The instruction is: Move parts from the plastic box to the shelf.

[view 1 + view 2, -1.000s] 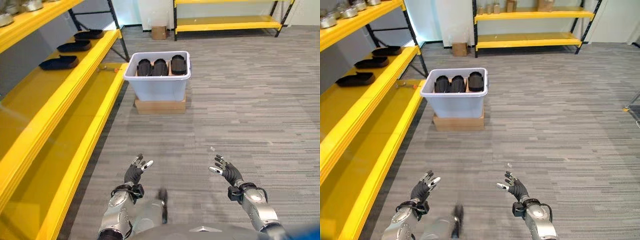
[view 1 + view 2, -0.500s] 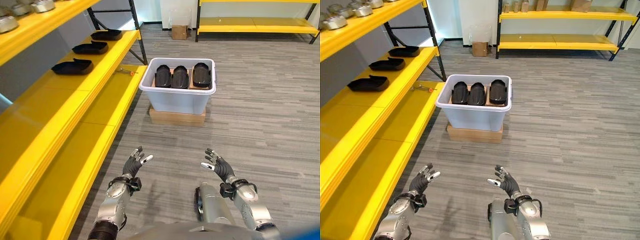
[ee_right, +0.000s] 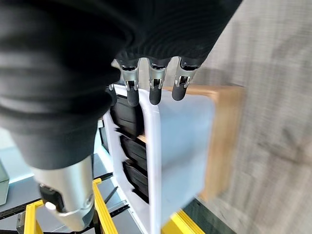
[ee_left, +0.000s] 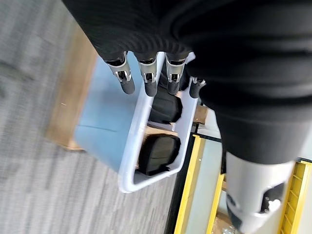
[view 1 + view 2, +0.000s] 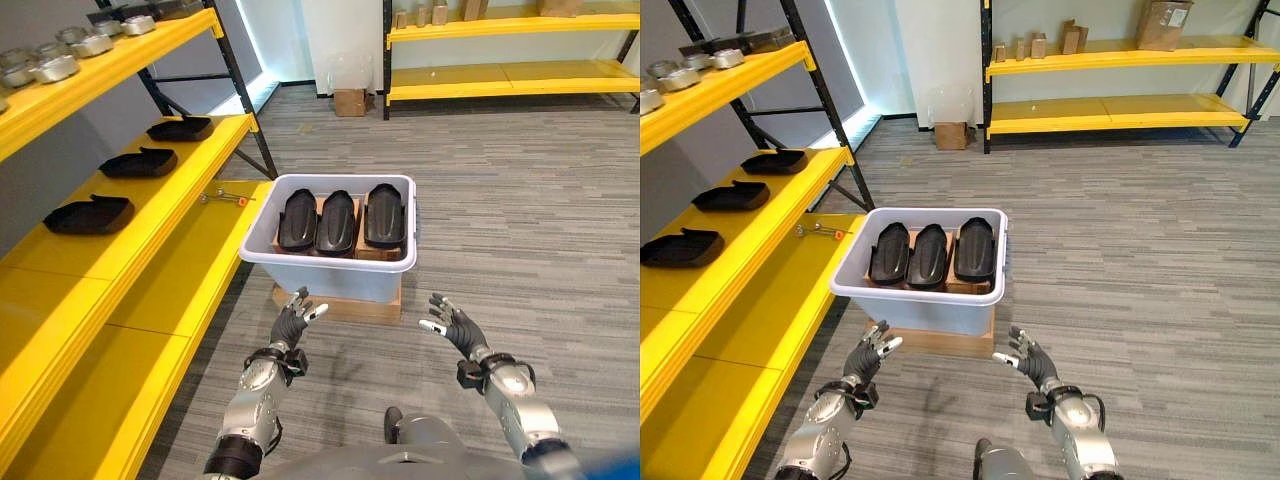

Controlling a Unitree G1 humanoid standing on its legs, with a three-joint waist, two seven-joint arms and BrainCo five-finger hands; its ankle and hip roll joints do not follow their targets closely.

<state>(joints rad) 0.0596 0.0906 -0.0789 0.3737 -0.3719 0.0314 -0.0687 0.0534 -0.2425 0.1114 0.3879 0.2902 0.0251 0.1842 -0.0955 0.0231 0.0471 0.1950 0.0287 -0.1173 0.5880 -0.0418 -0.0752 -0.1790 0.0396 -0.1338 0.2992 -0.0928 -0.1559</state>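
A pale, smooth plastic box [image 5: 330,262] sits at the centre of the frame on a flat cardboard slab [image 5: 340,305], over grey ribbed carpet [image 5: 520,220]. Three glossy black, rounded parts [image 5: 338,218] lie side by side inside it. Three more black parts [image 5: 138,161] rest on the yellow shelf [image 5: 150,225] at the left. My left hand [image 5: 293,322] and right hand [image 5: 452,325] hover low in the frame, fingers spread and empty, just short of the box. Against a second ago, the box appears much closer to my hands.
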